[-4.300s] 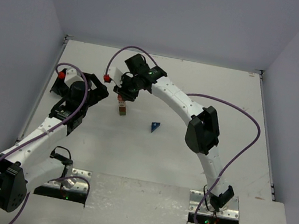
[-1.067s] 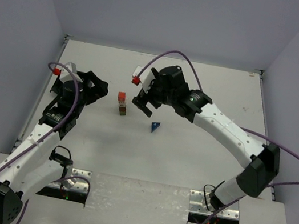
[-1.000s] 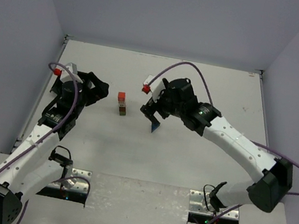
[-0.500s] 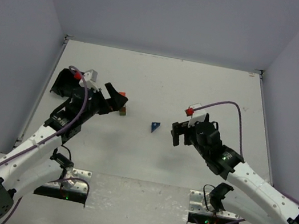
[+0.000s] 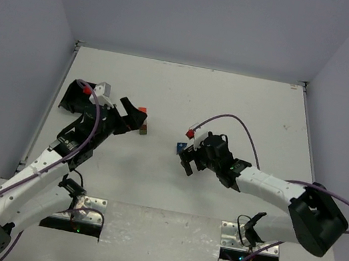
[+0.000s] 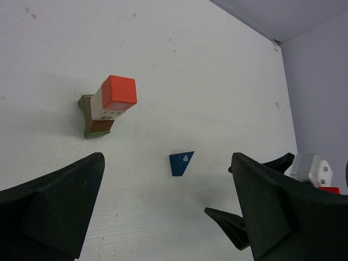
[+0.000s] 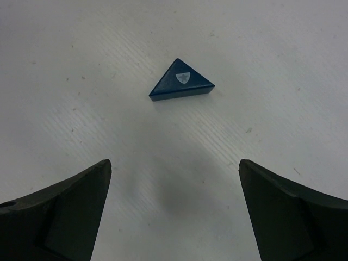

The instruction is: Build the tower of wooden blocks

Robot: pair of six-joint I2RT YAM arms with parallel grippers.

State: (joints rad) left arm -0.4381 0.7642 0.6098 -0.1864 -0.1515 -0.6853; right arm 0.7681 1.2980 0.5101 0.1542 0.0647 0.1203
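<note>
From above we find the tower (image 5: 143, 129) half hidden behind the left gripper (image 5: 134, 117), left of centre, the blue wedge (image 5: 179, 147) partly covered by the right gripper (image 5: 185, 161)

On table (image 5: 234, 100), left of centre, stands tower (image 6: 106, 109): oblong (image 6: 84, 113) at base, cube (image 6: 119, 91) on top; wedge (image 7: 181, 82) lies flat to its right, apart from it; L gripper (image 5: 134, 115) just beside tower, on its left; R gripper (image 5: 186, 161) near wedge, which lies ahead of the jaws, not btwn them.
</note>
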